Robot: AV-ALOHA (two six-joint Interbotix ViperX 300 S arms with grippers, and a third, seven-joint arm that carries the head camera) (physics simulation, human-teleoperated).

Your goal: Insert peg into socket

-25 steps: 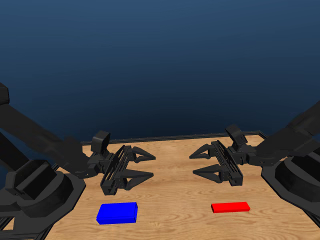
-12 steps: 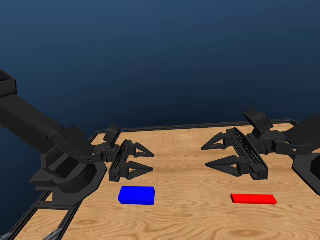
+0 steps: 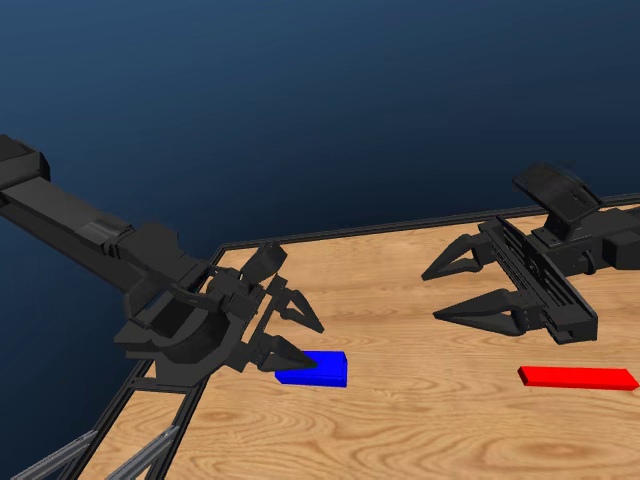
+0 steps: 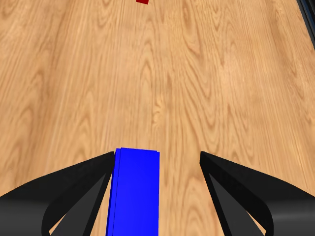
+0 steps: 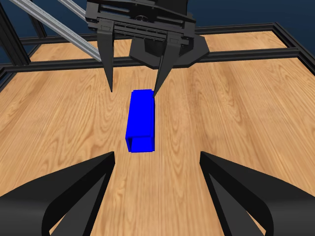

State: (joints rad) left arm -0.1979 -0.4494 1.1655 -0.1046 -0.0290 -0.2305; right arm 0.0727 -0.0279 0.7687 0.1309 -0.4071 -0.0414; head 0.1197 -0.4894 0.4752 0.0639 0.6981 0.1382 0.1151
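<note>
Our left gripper point(image 3: 290, 335), jaws spread and empty, straddles the thick bright blue socket block point(image 3: 314, 368) off-centre on the wooden table point(image 3: 420, 420); closing may shove it. Our right gripper point(image 3: 465, 290) hangs open above the thin red peg bar point(image 3: 577, 377).

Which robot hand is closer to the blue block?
Left. The left end effector is open right at the blue socket, which lies between its jaws. The right end effector hovers far across the table.

Even flat light, sharp, no blur
</note>
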